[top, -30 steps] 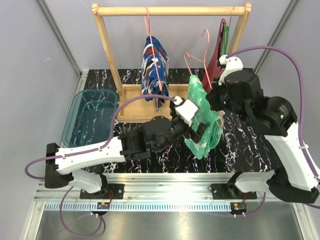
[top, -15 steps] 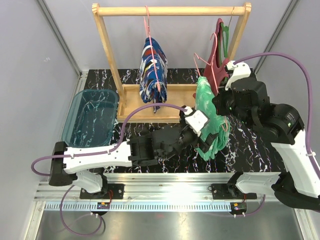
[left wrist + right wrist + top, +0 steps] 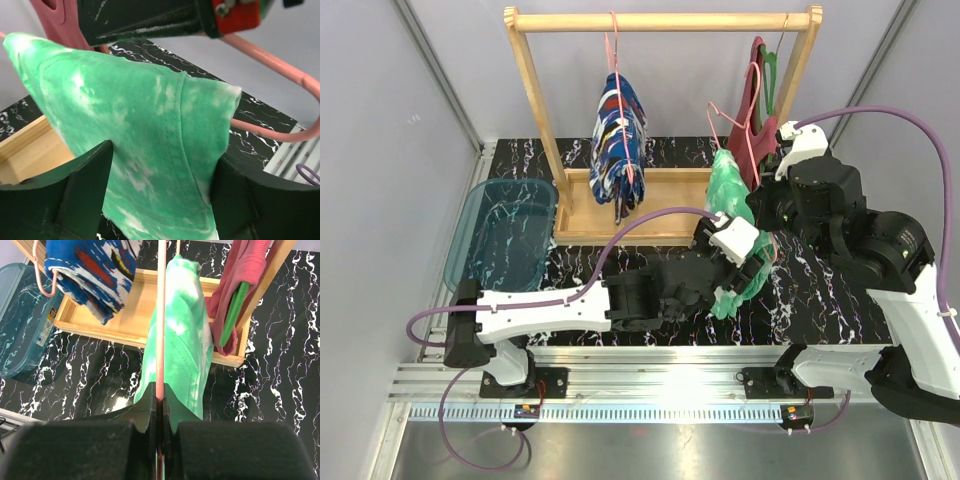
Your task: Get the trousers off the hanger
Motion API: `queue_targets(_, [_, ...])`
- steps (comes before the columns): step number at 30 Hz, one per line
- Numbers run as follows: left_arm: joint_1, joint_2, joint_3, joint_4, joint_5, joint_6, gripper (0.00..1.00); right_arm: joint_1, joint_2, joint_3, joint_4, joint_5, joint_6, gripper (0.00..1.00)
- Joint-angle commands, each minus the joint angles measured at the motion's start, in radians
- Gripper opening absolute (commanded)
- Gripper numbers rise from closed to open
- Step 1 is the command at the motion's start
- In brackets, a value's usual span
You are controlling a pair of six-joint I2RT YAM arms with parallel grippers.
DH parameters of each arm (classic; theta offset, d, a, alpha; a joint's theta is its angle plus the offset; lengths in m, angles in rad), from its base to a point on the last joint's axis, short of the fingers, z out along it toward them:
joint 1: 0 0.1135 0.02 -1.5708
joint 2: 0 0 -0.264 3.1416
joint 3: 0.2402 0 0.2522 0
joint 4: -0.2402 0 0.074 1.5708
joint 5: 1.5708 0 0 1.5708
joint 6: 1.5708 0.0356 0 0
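The mint green trousers (image 3: 727,195) hang over a pink hanger (image 3: 732,118), off the rail and in front of the rack. My right gripper (image 3: 767,208) is shut on that hanger's rod (image 3: 160,315), with the green cloth (image 3: 185,330) draped beyond my fingertips (image 3: 150,405). My left gripper (image 3: 748,275) is open, and its jaws straddle the lower part of the green trousers (image 3: 150,125). The hanger (image 3: 270,60) passes above them. The dark blue patterned trousers (image 3: 620,135) hang on another pink hanger from the rail (image 3: 660,20).
A dark red garment (image 3: 757,130) on a green hanger (image 3: 232,310) hangs at the rail's right end. The rack's wooden base tray (image 3: 580,195) lies behind the arms. A teal bin (image 3: 500,240) stands at the left.
My left gripper has moved right and forward, staying on the green trousers. My right gripper has carried the hanger right and a little back. The blue trousers have swung left.
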Motion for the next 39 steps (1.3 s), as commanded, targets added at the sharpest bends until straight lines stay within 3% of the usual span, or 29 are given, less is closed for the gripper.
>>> queue_targets(1, [-0.003,0.003,0.047,0.042,-0.123,0.008,0.72,0.01,-0.037,0.02,0.171,0.023,0.002,0.0])
queue_targets(3, [-0.003,0.011,0.05,0.056,-0.163,0.017,0.81,0.008,-0.037,0.011,0.177,0.008,0.007,0.0])
queue_targets(14, [-0.002,0.077,0.088,0.186,-0.349,0.105,0.73,0.01,-0.041,-0.035,0.205,-0.043,0.024,0.0])
queue_targets(22, [-0.002,0.077,0.087,0.32,-0.369,0.206,0.23,0.008,-0.075,-0.08,0.223,-0.075,0.033,0.0])
queue_targets(24, [-0.002,0.074,0.084,0.333,-0.372,0.211,0.19,0.008,-0.081,-0.088,0.223,-0.066,0.031,0.0])
queue_targets(28, [-0.002,0.036,0.041,0.396,-0.379,0.247,0.0,0.008,-0.103,-0.118,0.233,-0.061,0.027,0.0])
queue_targets(39, [-0.031,-0.116,0.024,0.502,-0.407,0.411,0.0,0.008,-0.167,-0.304,0.265,-0.084,0.057,0.0])
